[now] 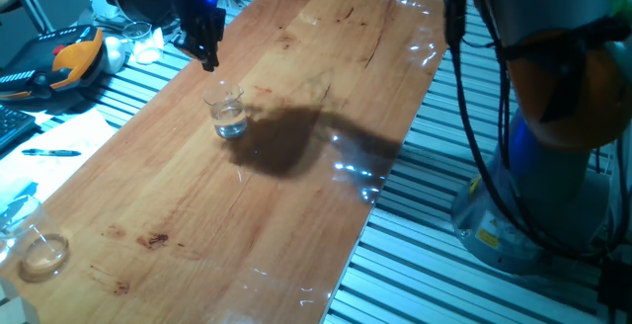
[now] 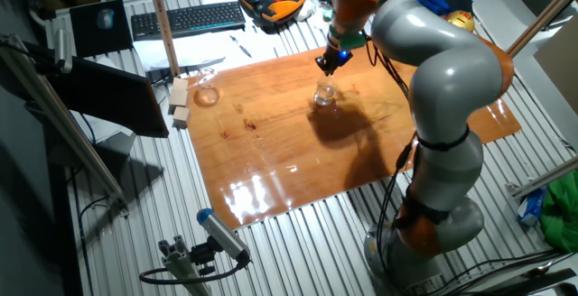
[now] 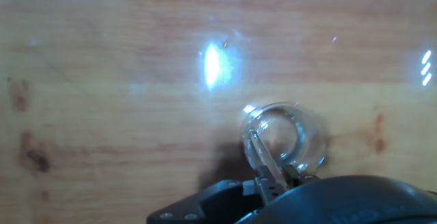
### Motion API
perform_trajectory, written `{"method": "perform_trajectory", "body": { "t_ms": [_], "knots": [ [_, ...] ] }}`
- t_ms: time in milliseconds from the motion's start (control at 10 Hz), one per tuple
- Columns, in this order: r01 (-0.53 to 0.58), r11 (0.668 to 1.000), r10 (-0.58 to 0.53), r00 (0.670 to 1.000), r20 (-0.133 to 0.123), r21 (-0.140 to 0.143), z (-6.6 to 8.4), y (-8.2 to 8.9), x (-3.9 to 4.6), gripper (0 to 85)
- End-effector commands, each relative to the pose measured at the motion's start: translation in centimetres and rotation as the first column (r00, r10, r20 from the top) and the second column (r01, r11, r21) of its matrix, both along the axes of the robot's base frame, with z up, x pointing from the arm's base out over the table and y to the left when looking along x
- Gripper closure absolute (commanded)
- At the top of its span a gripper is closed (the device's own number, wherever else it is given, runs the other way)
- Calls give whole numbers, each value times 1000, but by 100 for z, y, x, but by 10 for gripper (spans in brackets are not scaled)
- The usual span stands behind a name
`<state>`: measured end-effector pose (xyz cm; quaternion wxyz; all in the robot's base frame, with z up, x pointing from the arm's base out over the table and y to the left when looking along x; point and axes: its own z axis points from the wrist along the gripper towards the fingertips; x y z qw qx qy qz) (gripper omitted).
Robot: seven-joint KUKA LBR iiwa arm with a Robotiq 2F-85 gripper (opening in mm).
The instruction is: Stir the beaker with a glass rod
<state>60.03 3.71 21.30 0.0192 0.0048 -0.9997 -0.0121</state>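
Fingers (image 3: 273,180) clenched on glass rod (image 3: 263,154) dipping into beaker (image 1: 227,112) of clear liquid, mid-worktop (image 1: 296,205), nearer far edge.

Open wood is being left on every side of the beaker (image 1: 228,113) on the counter (image 1: 296,215). The tall, empty glass vessel (image 1: 42,255) is sitting well apart, at the counter's corner. The beaker's mouth is being occupied by the glass rod (image 3: 263,159) under the pincer (image 1: 206,55).

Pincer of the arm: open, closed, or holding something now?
Pincer: closed on the thin transparent glass rod, which reaches into the small clear glass beaker.
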Motion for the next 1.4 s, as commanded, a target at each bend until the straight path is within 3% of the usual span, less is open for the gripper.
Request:
{"method": "perform_trajectory", "body": {
  "t_ms": [0,200,300,500,700,800,900,1000,1100,1200,1300],
  "knots": [
    [-29,999,27,998,-51,-40,16,8,-6,850],
    [-104,986,95,992,-77,-128,56,10,-16,850],
    [-130,979,119,990,-73,-157,63,15,-15,850],
    [-172,969,176,984,9,-175,67,19,-13,850],
    [-219,949,240,968,74,-226,88,36,-16,850],
    [-204,956,230,968,105,-212,81,41,-14,850],
    [-130,982,146,982,119,-135,68,39,-14,850],
    [-36,998,41,994,104,-43,40,40,-10,850],
    [16,1000,-15,999,46,-13,17,34,-12,850],
    [66,998,-66,997,-33,9,9,32,-13,850],
    [90,995,-87,993,-83,32,2,24,-19,850]
  ]
}}
